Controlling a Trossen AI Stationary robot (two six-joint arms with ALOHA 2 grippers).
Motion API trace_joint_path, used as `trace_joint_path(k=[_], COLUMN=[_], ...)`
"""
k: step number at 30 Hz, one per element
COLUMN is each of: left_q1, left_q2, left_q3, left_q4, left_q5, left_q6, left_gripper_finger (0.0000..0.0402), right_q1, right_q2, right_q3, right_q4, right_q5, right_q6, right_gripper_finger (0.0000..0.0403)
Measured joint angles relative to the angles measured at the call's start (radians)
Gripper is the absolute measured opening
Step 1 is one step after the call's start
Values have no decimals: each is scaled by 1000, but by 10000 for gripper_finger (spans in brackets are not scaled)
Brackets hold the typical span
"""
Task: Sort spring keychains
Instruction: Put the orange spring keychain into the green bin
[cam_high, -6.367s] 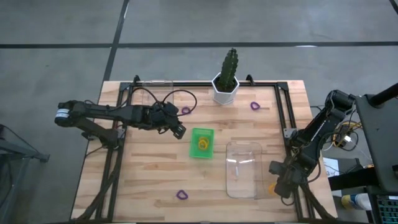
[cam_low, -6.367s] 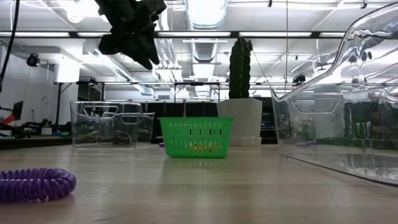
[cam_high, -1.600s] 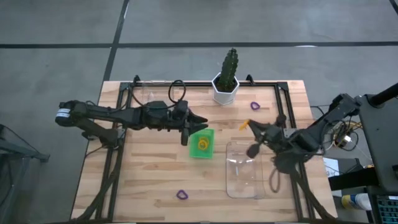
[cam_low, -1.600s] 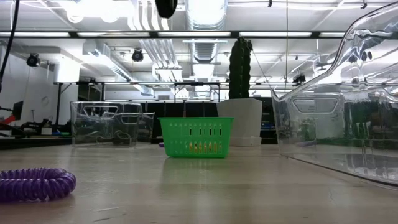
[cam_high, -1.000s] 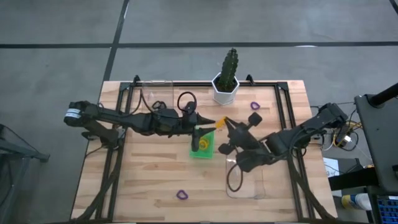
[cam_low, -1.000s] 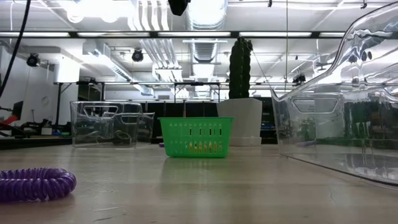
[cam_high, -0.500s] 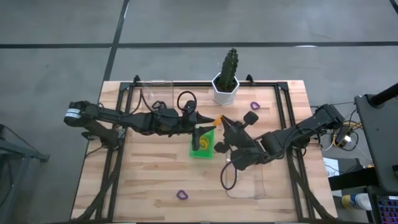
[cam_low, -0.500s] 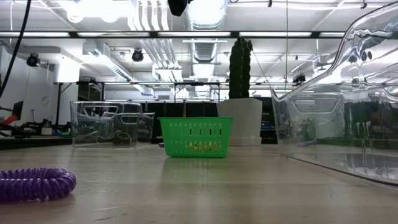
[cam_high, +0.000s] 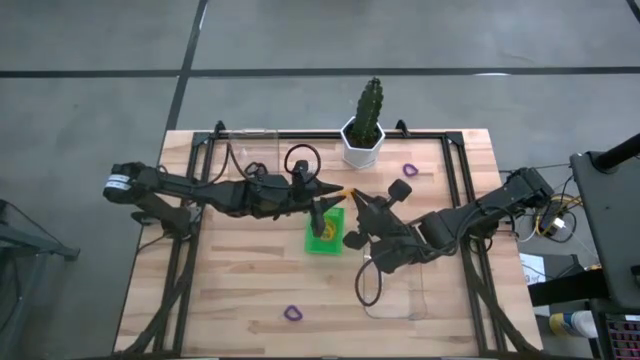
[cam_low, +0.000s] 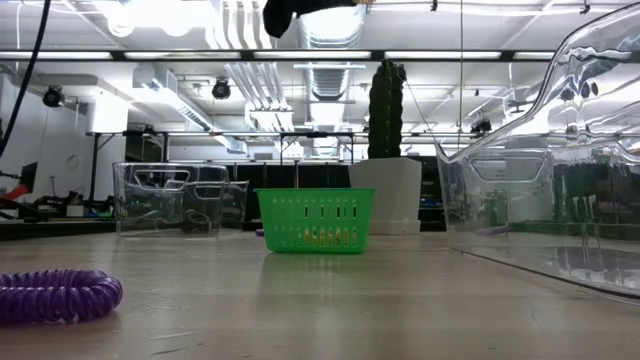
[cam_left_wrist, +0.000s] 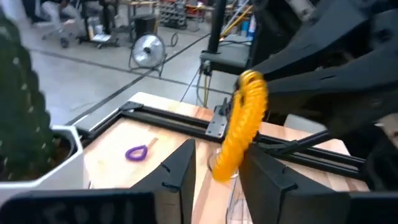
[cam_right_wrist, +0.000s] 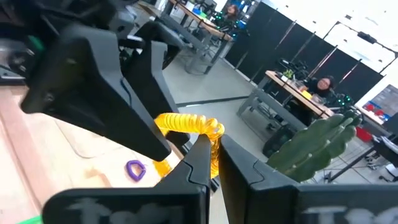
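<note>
Currently you are mid-handover above the small green mesh tray (cam_high: 325, 229). Item: one orange coiled spring keychain (cam_left_wrist: 244, 124), airborne, well above the tabletop. Right gripper (cam_right_wrist: 208, 155): clenched on the coil's end. Left gripper (cam_left_wrist: 214, 163): jaws parted, straddling the coil, not yet closed. Other stock: purple coiled keychain (cam_low: 57, 296) on the wooden table (cam_high: 240, 290) near the front edge; another purple one (cam_high: 409, 169) beside the white-potted cactus (cam_high: 364, 125). Next move, by judgement: close your left jaws, then release the right. Change over the last second: the right arm has advanced and the grippers have met.
</note>
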Motion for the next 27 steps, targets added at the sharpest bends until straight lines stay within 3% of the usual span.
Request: trace_joint_path(k=[7, 27], left_q1=[2, 3], left_q2=[1, 1], left_q3=[0, 0], left_q4=[-41, -43], left_q5=[-7, -7], left_q6=[-42, -51], left_gripper_finger=[19, 16], right_q1=[0, 0], right_q2=[0, 0], right_q3=[0, 0], right_q4=[0, -2], right_q5=[-11, -15], right_q6=[0, -3], right_gripper_finger=[13, 13])
